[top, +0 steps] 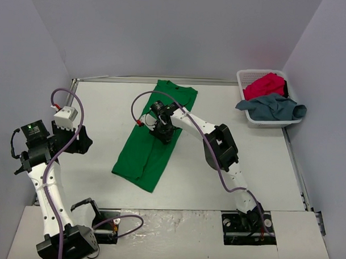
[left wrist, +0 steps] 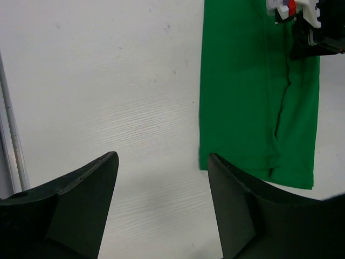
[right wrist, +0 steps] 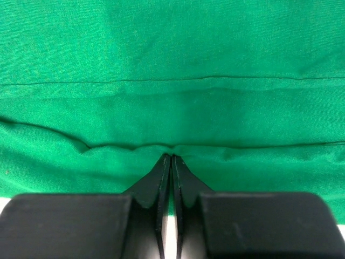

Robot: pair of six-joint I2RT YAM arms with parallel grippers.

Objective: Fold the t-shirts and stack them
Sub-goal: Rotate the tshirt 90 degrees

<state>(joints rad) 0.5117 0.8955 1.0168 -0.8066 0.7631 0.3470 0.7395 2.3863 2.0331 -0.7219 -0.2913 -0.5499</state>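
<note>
From above, you see the green shirt (top: 153, 137) mid-frame on the worktop (top: 246, 160), its long axis running upper right to lower left. The red shirt (top: 266, 85) and grey-blue shirt (top: 273, 107) fill the basket (top: 241, 79) at upper right. Your left wrist view shows the left gripper (left wrist: 161, 163) with jaws wide over bare worktop. Only your right wrist view shows the right gripper (right wrist: 171, 157) with jaws closed, pinching a green fold.
</note>
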